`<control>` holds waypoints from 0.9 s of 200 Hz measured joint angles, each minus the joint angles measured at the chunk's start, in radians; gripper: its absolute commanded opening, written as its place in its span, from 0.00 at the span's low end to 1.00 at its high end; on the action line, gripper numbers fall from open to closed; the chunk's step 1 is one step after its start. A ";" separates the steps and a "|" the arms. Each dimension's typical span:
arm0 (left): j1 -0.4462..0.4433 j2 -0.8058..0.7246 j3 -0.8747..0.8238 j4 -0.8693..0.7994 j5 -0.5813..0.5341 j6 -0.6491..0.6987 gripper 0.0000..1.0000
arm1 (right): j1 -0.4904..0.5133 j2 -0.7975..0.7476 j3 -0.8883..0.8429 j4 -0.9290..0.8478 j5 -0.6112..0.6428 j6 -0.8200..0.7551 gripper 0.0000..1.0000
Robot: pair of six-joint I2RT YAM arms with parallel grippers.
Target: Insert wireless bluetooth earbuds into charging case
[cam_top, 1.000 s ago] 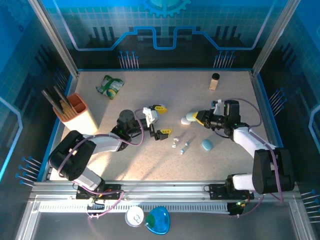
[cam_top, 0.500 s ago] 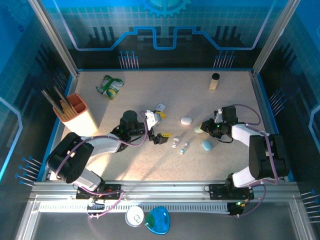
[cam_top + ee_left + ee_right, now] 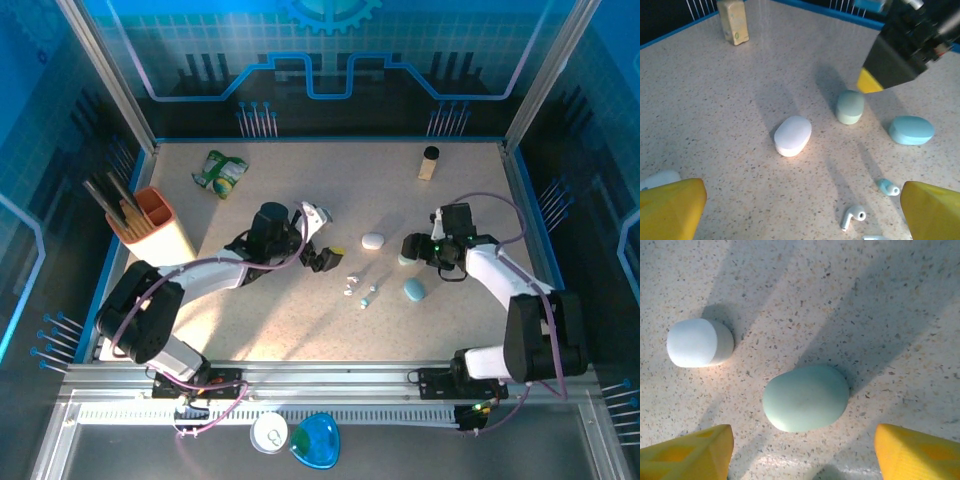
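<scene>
A pale teal charging case (image 3: 806,397) lies closed on the table, free between the spread yellow fingers of my right gripper (image 3: 804,446), which is open just above it (image 3: 410,250). A white case (image 3: 699,342) (image 3: 372,241) (image 3: 792,135) lies to its left. A darker teal case (image 3: 414,289) (image 3: 911,130) lies nearer the front. The earbuds lie loose on the table: two white ones (image 3: 852,217) and two teal ones (image 3: 888,187), grouped at mid-table (image 3: 358,290). My left gripper (image 3: 322,238) (image 3: 802,202) is wide open and holds nothing, left of the white case.
An orange holder with utensils (image 3: 150,225) stands at the left. A green packet (image 3: 220,172) lies at the back left. A small tan block (image 3: 429,162) (image 3: 733,21) stands at the back right. A white lid (image 3: 270,432) and a blue piece (image 3: 315,440) sit beyond the front rail.
My right gripper came down to the table and opened, letting go of the pale teal case. My left gripper came down a little, staying open.
</scene>
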 measured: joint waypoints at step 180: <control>0.000 0.068 0.099 -0.182 -0.015 0.054 0.99 | 0.346 0.009 -0.093 -0.214 0.181 0.095 0.67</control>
